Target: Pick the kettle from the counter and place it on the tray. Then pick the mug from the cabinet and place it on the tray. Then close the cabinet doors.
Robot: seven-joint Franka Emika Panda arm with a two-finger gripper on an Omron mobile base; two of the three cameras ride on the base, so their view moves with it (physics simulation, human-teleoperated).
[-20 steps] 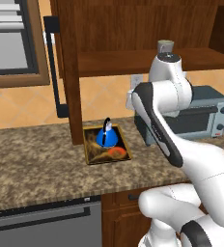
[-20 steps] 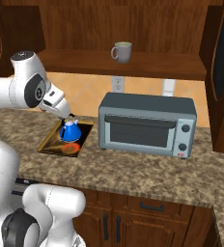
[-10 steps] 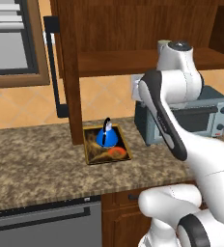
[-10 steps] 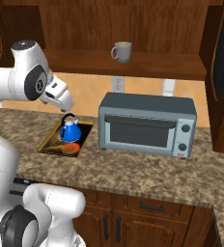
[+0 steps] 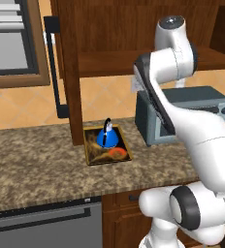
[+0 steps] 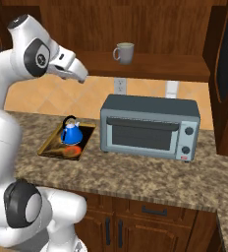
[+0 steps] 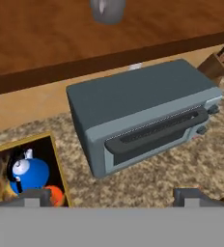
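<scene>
- Two fingers (image 7: 112, 198) stand wide apart and hold nothing, raised above the table (image 6: 150, 174) between the tray and the toaster oven (image 6: 149, 126).
- Kettle (image 5: 107, 137), bright blue, sits upright inside the tray (image 5: 91, 156), at its far end.
- Tray lies on the table just left of the toaster oven.
- Mug (image 6: 124, 52), grey, rests on the cabinet shelf (image 6: 150, 65), above the toaster oven.
- Cabinet door (image 5: 66, 68) stands open on the left.
</scene>
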